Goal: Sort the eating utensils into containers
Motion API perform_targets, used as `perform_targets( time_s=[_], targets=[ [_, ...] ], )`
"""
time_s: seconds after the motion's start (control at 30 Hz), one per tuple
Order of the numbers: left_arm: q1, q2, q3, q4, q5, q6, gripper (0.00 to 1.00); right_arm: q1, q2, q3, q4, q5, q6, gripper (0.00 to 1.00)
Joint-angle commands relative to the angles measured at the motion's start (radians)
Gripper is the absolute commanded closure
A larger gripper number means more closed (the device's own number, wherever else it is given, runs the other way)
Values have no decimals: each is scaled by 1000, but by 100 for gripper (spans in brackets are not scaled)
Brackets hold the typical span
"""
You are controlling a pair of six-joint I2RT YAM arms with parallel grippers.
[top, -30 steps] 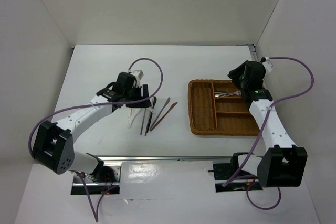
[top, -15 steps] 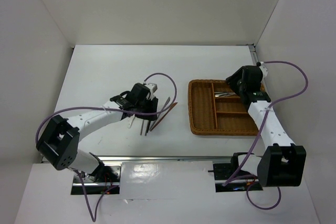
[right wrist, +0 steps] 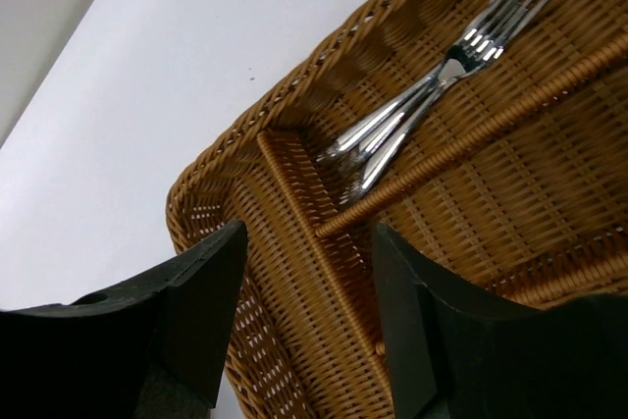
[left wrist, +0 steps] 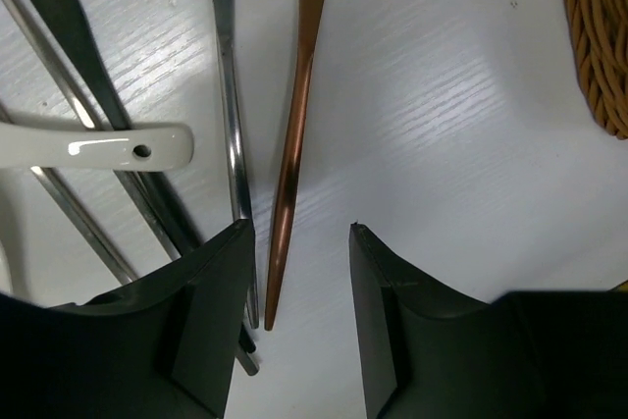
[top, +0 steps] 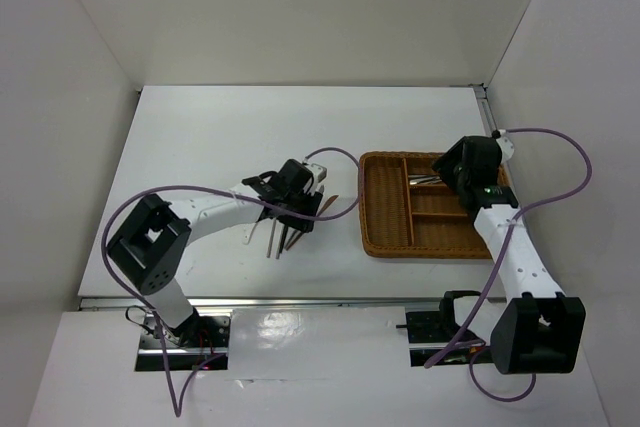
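Loose utensils lie in a pile [top: 277, 237] on the white table. My left gripper [left wrist: 299, 237] is low over them and open. The thin end of a reddish-brown stick [left wrist: 291, 144] lies between the jaws, close to the left finger [left wrist: 221, 272]. Beside the stick are a silver handle [left wrist: 230, 125], a white spoon handle [left wrist: 98, 144] and dark chopsticks [left wrist: 59, 17]. My right gripper [right wrist: 309, 237] hangs open and holds nothing above the woven tray [right wrist: 245, 159]. Silver forks [right wrist: 432, 95] rest in one of its short compartments. From above, the tray [top: 385, 202] is right of the pile.
The tray's corner [left wrist: 599, 46] shows at the right edge of the left wrist view, a bare strip of table between it and the stick. White walls enclose the table on three sides. The left arm's purple cable [top: 340, 162] loops above the pile.
The left arm has swung right across the pile to the reddish-brown stick, and its jaws have narrowed. The right gripper has shifted slightly over the tray and opened a little wider.
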Motion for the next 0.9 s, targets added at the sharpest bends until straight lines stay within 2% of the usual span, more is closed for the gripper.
perform_targets(
  time_s=[0.0, 0.4, 0.67, 0.87],
  targets=[
    [-14, 40, 50, 11, -6, 46, 44, 7, -40, -12, -23, 58, -1, 37],
    [-23, 141, 101, 11, 13, 46, 47, 7, -60, -12, -51, 113, -11, 33],
    [-32, 190, 101, -35, -18, 25, 55, 7, -70, -12, -42, 131, -21, 31],
    [-52, 233, 112, -110, -85, -4, 65, 7, -79, -3, -51, 150, -21, 31]
  ],
)
